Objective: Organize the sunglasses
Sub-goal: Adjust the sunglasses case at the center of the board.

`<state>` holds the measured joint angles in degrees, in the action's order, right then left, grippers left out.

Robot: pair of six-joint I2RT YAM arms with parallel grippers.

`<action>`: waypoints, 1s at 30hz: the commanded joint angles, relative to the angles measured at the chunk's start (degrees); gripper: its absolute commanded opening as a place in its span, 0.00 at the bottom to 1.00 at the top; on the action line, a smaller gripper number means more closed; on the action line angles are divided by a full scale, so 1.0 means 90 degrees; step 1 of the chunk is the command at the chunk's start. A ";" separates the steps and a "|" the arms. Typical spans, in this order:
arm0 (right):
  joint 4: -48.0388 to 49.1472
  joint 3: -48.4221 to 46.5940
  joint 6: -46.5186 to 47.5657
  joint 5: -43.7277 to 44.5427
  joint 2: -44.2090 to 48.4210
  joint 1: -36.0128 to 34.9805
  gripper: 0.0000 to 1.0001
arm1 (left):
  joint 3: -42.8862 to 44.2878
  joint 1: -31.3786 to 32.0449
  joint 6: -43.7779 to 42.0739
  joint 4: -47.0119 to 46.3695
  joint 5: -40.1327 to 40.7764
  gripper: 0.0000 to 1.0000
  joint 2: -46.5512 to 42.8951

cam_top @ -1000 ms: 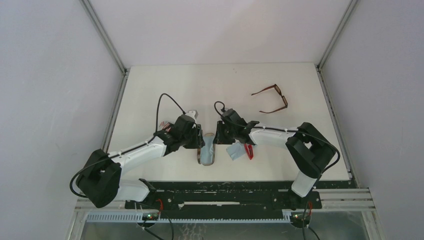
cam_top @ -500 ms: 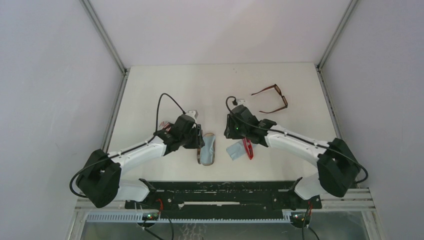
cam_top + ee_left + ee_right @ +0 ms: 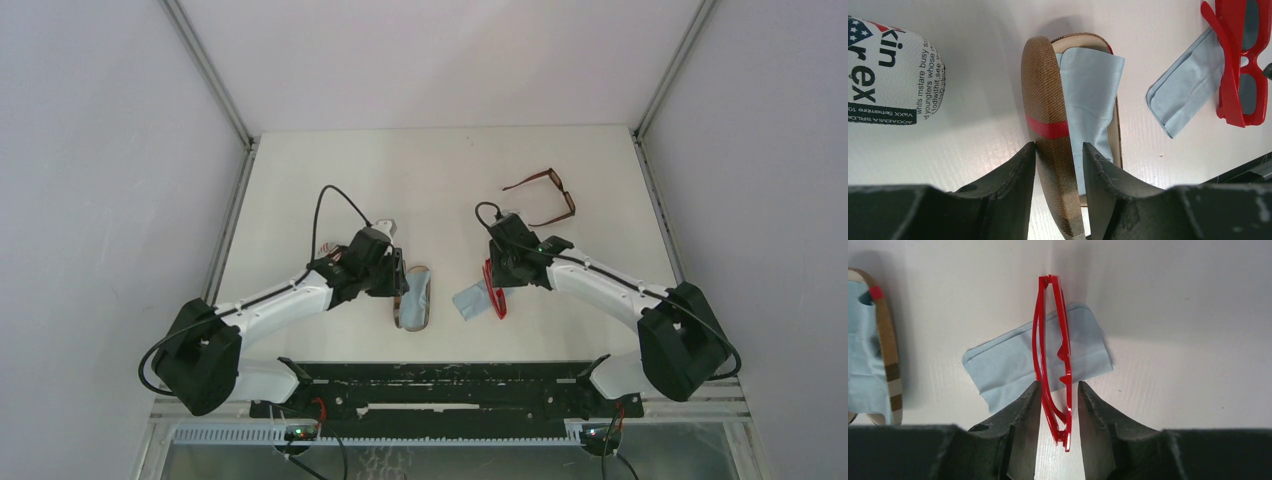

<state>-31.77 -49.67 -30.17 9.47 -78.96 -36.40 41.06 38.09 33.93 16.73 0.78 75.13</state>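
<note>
The red sunglasses (image 3: 1064,354) are folded and stand on edge, partly on a light blue cloth (image 3: 1013,365). My right gripper (image 3: 1059,385) straddles their near end: the left finger touches a temple, and a thin gap shows at the right finger. From above they show as a thin red line (image 3: 496,302) under the right gripper (image 3: 497,275). The brown sunglasses (image 3: 548,197) lie unfolded at the back right. My left gripper (image 3: 1059,147) is shut on the raised lid of the brown case (image 3: 1043,90), which holds a second blue cloth (image 3: 1088,95).
A flag-print oval case (image 3: 888,75) lies left of the brown case (image 3: 415,300), beside the left wrist (image 3: 328,247). The black rail (image 3: 450,385) runs along the near table edge. Metal posts and grey walls bound the table on both sides.
My right gripper has left the brown case, swung right and back, and now stands over the red sunglasses with its jaws a little wider. The left arm has held still on the lid.
</note>
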 commanded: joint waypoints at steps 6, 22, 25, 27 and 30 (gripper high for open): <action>0.0253 -0.0041 0.0391 -0.0385 -0.0437 0.0189 0.26 | 0.0414 0.0007 -0.0030 -0.0108 -0.0165 0.44 0.0033; 0.0371 -0.0128 0.0547 -0.0198 -0.0818 0.0334 0.17 | 0.0486 0.0031 -0.0020 -0.0111 -0.0211 0.44 0.0087; 0.0388 -0.0134 0.0562 -0.0193 -0.0817 0.0333 0.17 | 0.0487 0.0036 -0.0020 -0.0113 -0.0209 0.44 0.0088; 0.0389 -0.0145 0.0576 -0.0193 -0.0817 0.0342 0.17 | 0.0482 0.0036 -0.0020 -0.0111 -0.0208 0.44 0.0089; 0.0394 -0.0150 0.0588 -0.0207 -0.0835 0.0343 0.13 | 0.0501 0.0036 -0.0020 -0.0111 -0.0213 0.44 0.0117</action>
<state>-29.87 -49.67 -26.24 6.98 -86.32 -33.71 42.13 38.20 33.93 16.86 -0.27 75.88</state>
